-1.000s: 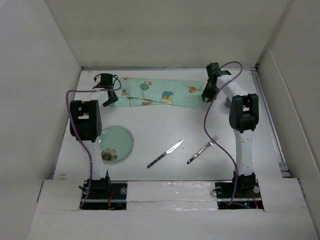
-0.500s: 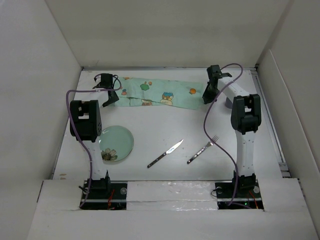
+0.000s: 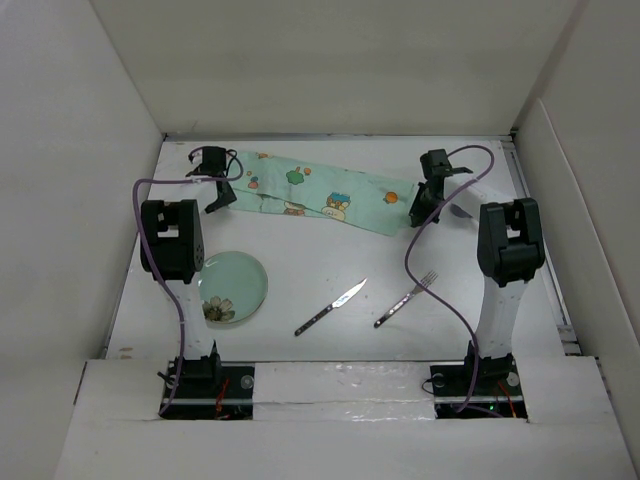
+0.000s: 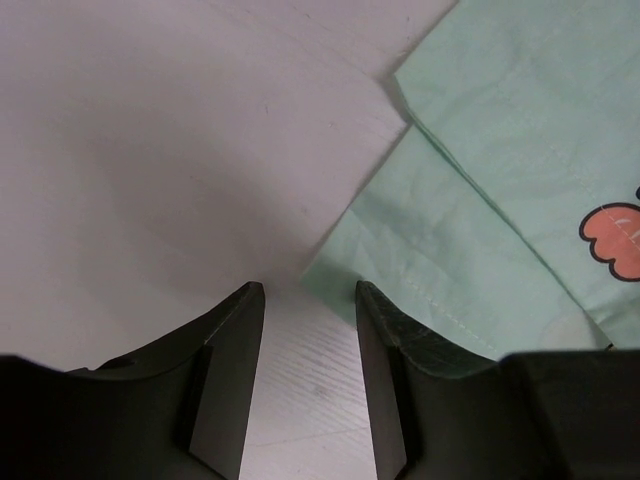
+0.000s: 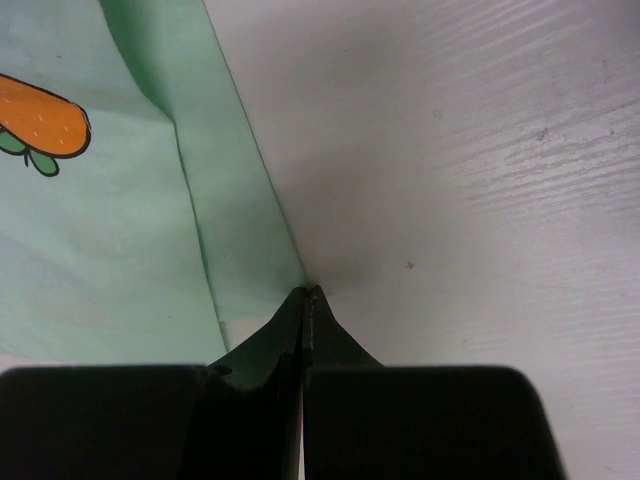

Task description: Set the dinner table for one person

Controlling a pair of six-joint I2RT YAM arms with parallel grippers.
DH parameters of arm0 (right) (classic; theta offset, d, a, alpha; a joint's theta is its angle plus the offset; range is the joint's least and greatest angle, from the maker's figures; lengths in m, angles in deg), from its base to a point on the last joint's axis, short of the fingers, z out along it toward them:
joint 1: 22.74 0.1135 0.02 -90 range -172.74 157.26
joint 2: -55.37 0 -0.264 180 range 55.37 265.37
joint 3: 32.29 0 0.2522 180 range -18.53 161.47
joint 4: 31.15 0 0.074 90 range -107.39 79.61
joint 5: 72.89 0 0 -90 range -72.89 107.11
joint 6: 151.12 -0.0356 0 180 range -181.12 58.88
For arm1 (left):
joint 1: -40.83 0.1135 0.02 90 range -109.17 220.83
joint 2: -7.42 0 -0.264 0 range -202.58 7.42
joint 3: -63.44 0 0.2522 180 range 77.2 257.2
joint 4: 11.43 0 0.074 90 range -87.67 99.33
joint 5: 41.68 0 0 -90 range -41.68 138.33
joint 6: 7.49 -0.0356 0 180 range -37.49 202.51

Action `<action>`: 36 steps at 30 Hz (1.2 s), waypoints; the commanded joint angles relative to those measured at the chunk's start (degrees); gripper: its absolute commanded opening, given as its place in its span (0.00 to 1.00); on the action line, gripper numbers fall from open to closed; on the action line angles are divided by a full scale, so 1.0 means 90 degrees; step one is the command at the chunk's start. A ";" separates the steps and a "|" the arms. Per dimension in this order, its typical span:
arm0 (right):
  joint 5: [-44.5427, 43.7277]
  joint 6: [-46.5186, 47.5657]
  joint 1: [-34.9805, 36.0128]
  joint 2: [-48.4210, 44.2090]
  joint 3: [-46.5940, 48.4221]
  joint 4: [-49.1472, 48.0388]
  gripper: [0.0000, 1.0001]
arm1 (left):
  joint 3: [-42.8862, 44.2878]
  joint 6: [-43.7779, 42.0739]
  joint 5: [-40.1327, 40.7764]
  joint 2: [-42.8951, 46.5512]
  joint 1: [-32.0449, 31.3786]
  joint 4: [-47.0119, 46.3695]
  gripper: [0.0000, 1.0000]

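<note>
Barely begun. Folded cartoon-print placemat (image 3: pixel 310 186) at far side of dinner table (image 3: pixel 330 255), not yet spread. Right gripper (image 5: pixel 305 296) pinched shut on its right corner; left gripper (image 4: pixel 310 300) open, astride left corner. Plate (image 3: pixel 234 284), knife (image 3: pixel 330 307), fork (image 3: pixel 406 299) near, unplaced.

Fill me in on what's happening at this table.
Two robot arms are working on a mint-green placemat lying at the far side of the white dinner table. The right hand is shut on the placemat's right corner. The left hand is open at the left corner and is not gripping it yet. A plate, a knife and a fork lie untouched nearer the arms.
</note>
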 commanded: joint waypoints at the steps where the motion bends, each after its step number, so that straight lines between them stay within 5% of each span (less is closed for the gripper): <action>1: 0.0112 0.0146 -0.0020 -0.0164 -0.0068 -0.0295 0.00 | 0.0337 -0.0090 0.0220 -0.0395 -0.0187 0.0511 0.36; 5: 0.0113 0.0166 -0.0020 -0.0184 -0.0039 -0.0246 0.00 | 0.0553 -0.0091 0.0300 -0.0629 -0.0187 0.0541 0.30; 13: 0.0054 0.0117 -0.0020 -0.0203 0.0068 -0.0217 0.00 | 0.0719 -0.0178 0.0407 -0.0708 -0.0187 0.0570 0.00; 16: -0.0034 0.0107 -0.0020 -0.0135 0.0225 -0.0119 0.43 | 0.0690 -0.0198 0.0349 -0.0660 -0.0187 0.0570 0.00; 19: -0.0034 0.0078 -0.0020 -0.0086 0.0332 -0.0109 0.59 | 0.0476 -0.0198 0.0271 -0.0426 -0.0187 0.0453 0.00; 32: -0.0190 0.0010 0.0155 0.0704 0.1171 0.0701 0.41 | -0.0452 -0.0042 0.0271 0.0629 -0.0187 0.0238 0.00; 36: -0.0171 0.0087 0.0155 0.0910 0.1445 0.0994 0.22 | -0.0589 0.0017 0.0193 0.0805 -0.0187 0.0180 0.00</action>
